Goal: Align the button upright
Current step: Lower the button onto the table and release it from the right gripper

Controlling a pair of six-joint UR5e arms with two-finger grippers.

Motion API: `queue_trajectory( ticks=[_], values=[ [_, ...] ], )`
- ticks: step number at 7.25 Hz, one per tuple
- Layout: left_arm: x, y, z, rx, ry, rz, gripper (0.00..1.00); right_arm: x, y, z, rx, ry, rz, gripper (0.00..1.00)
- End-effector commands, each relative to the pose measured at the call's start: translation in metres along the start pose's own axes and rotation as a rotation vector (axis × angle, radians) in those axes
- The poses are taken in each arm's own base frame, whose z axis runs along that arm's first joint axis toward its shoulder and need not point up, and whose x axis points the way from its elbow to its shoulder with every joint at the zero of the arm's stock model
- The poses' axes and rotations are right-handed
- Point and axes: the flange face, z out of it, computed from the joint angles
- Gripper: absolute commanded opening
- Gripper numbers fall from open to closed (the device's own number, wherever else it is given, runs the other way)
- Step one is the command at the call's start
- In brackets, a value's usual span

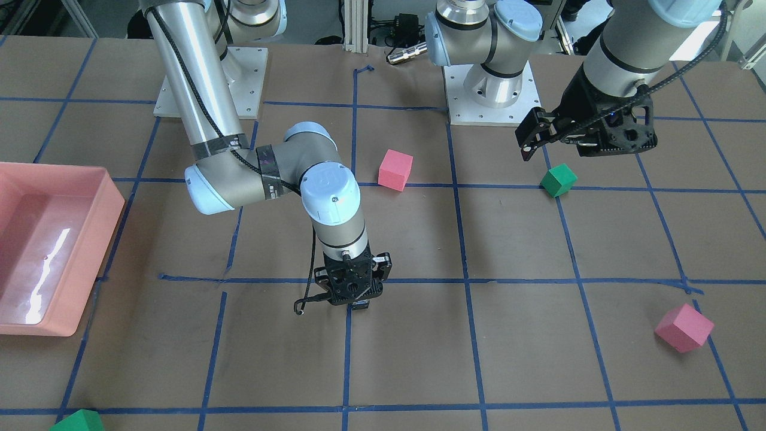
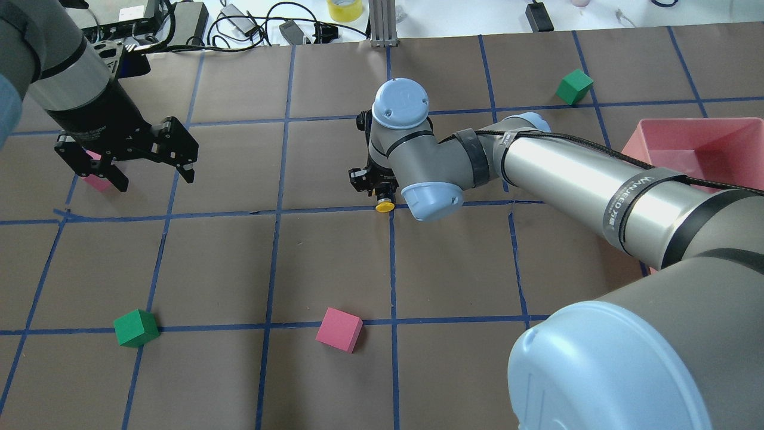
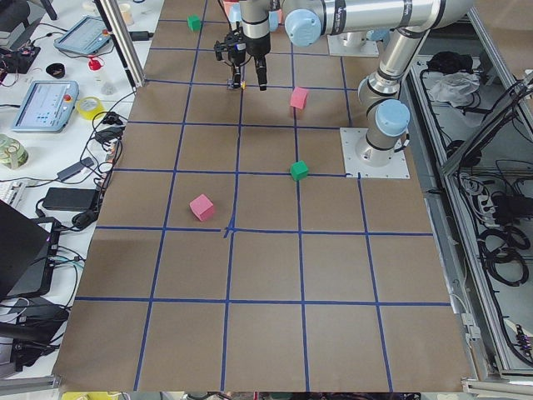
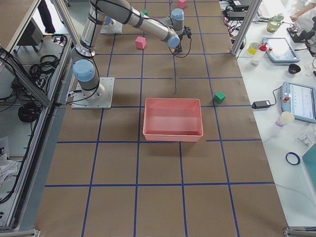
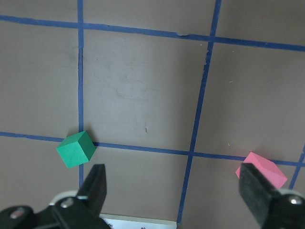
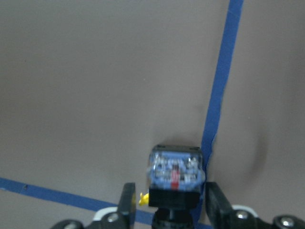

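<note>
The button lies at a blue tape line near the table's middle; its yellow cap (image 2: 384, 206) shows in the overhead view. In the right wrist view its silvery base (image 6: 175, 171) points away from the camera, with the black body (image 6: 172, 198) below it. My right gripper (image 6: 169, 207) points straight down at the table and is opening around the button; its fingers (image 6: 127, 205) flank the black body closely. From the front the right gripper (image 1: 354, 299) hides most of the button. My left gripper (image 2: 152, 176) hangs open and empty above the table, far from the button.
A pink cube (image 1: 395, 170) and a green cube (image 1: 558, 180) sit near the robot bases. Another pink cube (image 1: 684, 327) and a green cube (image 1: 78, 421) lie toward the operators' side. A pink bin (image 1: 111, 197) stands on the robot's right.
</note>
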Motion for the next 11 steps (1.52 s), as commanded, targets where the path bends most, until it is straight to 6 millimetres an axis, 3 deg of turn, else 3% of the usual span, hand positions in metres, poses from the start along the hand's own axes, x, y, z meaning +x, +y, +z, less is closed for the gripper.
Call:
queue_trajectory(
  ticks=[1,2,3,4,5,6,7,8,9,10,11],
  values=[
    [-0.001,-0.002,0.004,-0.009,0.003,0.000,1.00,0.007,-0.015,-0.043,-0.027,0.036,-0.019,1.00],
    [-0.001,-0.005,0.008,-0.018,0.001,0.003,1.00,0.036,-0.041,-0.104,-0.043,0.055,-0.044,1.00],
    [0.000,-0.010,0.013,-0.027,0.003,0.014,1.00,0.081,-0.051,-0.150,-0.043,0.065,-0.077,1.00],
    [0.000,-0.018,0.016,-0.014,0.006,0.008,1.00,0.122,-0.051,-0.177,-0.046,0.071,-0.109,1.00],
    [0.008,-0.032,0.024,0.013,0.073,0.023,1.00,0.166,-0.036,-0.228,-0.060,0.076,-0.061,1.00],
    [0.016,-0.043,0.034,0.006,0.122,0.015,1.00,0.188,-0.003,-0.301,-0.068,0.068,0.003,1.00],
    [0.026,-0.053,0.039,0.039,0.121,0.021,1.00,0.184,0.027,-0.357,-0.039,0.085,0.015,1.00],
    [0.044,-0.056,0.046,0.047,0.112,0.048,1.00,0.168,0.050,-0.375,-0.039,0.073,0.019,1.00],
    [0.048,-0.062,0.060,0.020,0.123,0.055,1.00,0.144,0.057,-0.376,-0.043,0.082,-0.017,1.00],
    [0.055,-0.071,0.073,0.011,0.122,0.058,1.00,0.136,0.059,-0.371,-0.038,0.083,-0.030,1.00],
    [0.081,-0.066,0.082,0.007,0.116,0.100,1.00,0.136,0.058,-0.367,-0.040,0.083,-0.035,1.00]
  ],
)
